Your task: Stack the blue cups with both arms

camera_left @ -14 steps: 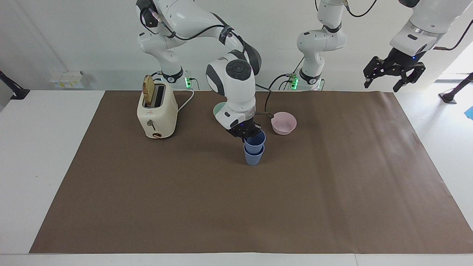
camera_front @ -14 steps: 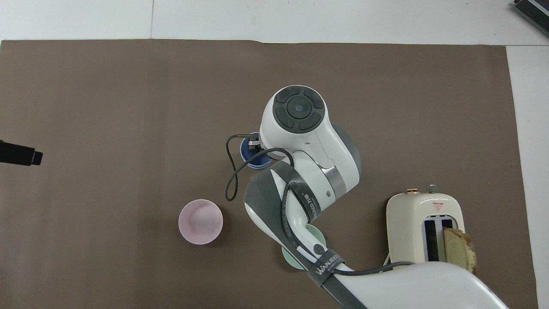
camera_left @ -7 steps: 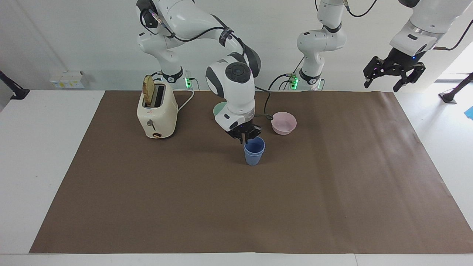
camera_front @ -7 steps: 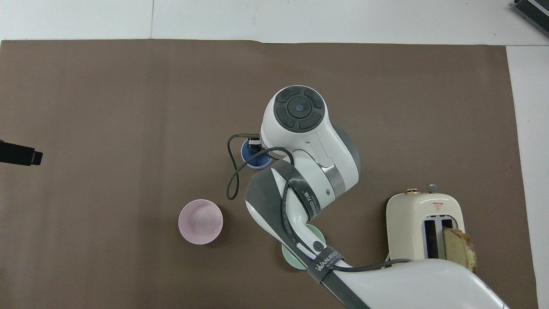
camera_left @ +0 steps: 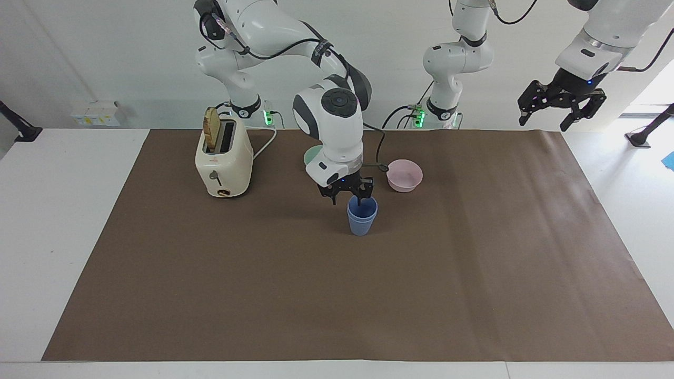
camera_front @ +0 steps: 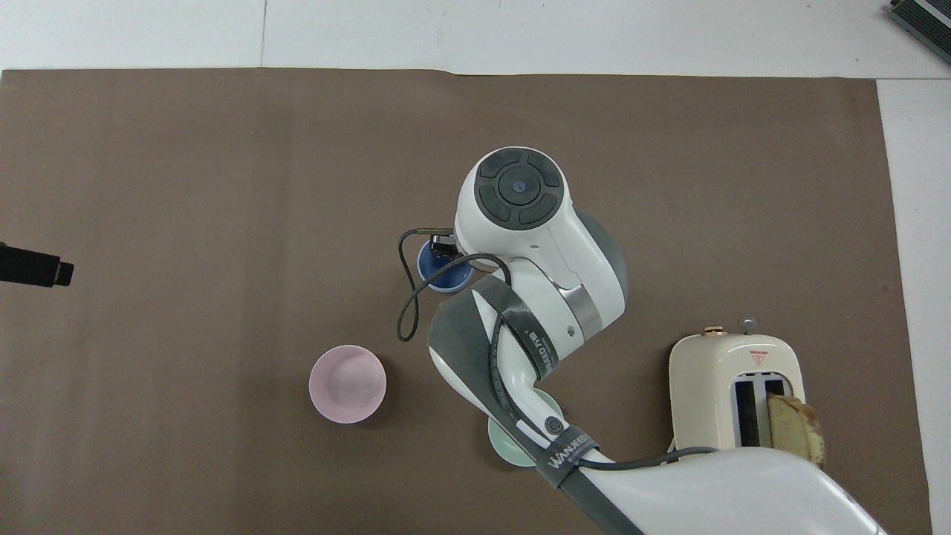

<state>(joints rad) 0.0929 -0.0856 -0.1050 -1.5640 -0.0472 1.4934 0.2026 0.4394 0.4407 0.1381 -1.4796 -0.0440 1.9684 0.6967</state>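
Note:
The two blue cups [camera_left: 362, 218] stand nested, one inside the other, on the brown mat near the table's middle. In the overhead view the blue cups [camera_front: 441, 277] are partly covered by the right arm. My right gripper [camera_left: 347, 202] hangs open just above the cups' rim, on the side toward the toaster. It holds nothing; one finger reaches down at the rim and the other stands outside it. My left gripper [camera_left: 560, 109] waits open and empty, high over the mat's edge at the left arm's end; only the tip of the left gripper [camera_front: 33, 266] shows from overhead.
A pink bowl [camera_left: 404, 175] sits beside the cups, nearer to the robots and toward the left arm's end. A mint-green bowl [camera_left: 310, 156] lies under the right arm. A cream toaster [camera_left: 224, 163] with a bread slice stands toward the right arm's end.
My right gripper opened and let go of the upper cup, which dropped fully into the lower one. The gripper stayed at about the same height. The left arm stayed still.

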